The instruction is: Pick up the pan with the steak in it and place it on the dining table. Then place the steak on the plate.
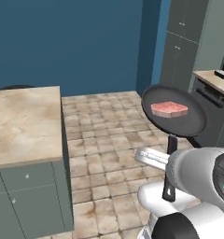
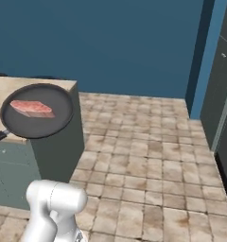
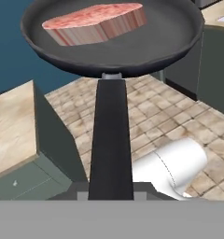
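The black pan (image 1: 180, 124) hangs level in the air above the tiled floor, with the pinkish steak (image 1: 169, 108) lying flat inside it. From the right base view the pan (image 2: 38, 124) and steak (image 2: 32, 108) appear in front of a cabinet corner. In the hand view my gripper (image 3: 111, 193) is shut on the near end of the long handle (image 3: 110, 140). Beyond it sits the pan (image 3: 132, 49) with the steak (image 3: 93, 23). The dining table and the plate are out of view.
A beige-topped counter on grey-green cabinets (image 1: 20, 121) stands to the left, its corner clear of the pan (image 2: 56, 151). Tall grey cabinets (image 1: 184, 42) and another counter (image 1: 216, 81) with a dark appliance front (image 1: 212, 116) are on the right. Tiled floor (image 2: 148, 160) lies open between them.
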{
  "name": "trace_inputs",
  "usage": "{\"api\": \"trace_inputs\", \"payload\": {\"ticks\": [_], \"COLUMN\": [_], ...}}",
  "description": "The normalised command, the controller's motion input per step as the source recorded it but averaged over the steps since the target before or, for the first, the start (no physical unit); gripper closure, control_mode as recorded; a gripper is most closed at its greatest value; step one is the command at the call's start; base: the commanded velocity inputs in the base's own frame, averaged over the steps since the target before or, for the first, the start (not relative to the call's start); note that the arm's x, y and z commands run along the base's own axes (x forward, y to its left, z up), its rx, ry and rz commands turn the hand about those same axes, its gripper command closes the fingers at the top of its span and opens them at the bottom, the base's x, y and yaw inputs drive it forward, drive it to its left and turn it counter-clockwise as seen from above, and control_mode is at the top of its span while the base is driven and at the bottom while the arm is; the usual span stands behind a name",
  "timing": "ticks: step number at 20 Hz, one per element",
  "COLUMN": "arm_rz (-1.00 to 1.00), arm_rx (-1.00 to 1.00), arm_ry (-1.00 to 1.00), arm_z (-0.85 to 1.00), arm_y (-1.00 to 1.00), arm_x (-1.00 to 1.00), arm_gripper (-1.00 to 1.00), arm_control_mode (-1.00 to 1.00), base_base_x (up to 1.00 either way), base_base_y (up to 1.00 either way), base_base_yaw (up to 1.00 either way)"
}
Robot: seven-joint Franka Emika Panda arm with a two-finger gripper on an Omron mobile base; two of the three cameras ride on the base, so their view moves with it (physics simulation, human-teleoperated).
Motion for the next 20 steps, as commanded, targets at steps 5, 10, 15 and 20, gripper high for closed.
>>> {"api": "trace_inputs", "payload": {"ticks": [5, 10, 15, 20], "arm_rz": [0.0, 0.0, 0.0, 0.0], "arm_rx": [0.0, 0.0, 0.0, 0.0], "arm_ry": [0.0, 0.0, 0.0, 0.0], "arm_z": [0.0, 0.0, 0.0, 0.0], "arm_y": [0.0, 0.0, 0.0, 0.0], "arm_x": [0.0, 0.0, 0.0, 0.0], "arm_gripper": [1.0, 1.0, 1.0, 1.0], "arm_control_mode": [1.0, 1.0, 1.0, 1.0], "base_base_x": [0.23, 0.89, 1.0, 1.0], "base_base_y": [-0.65, -0.27, -0.16, -0.24], "base_base_yaw": [-0.01, 0.0, 0.0, 0.0]}}
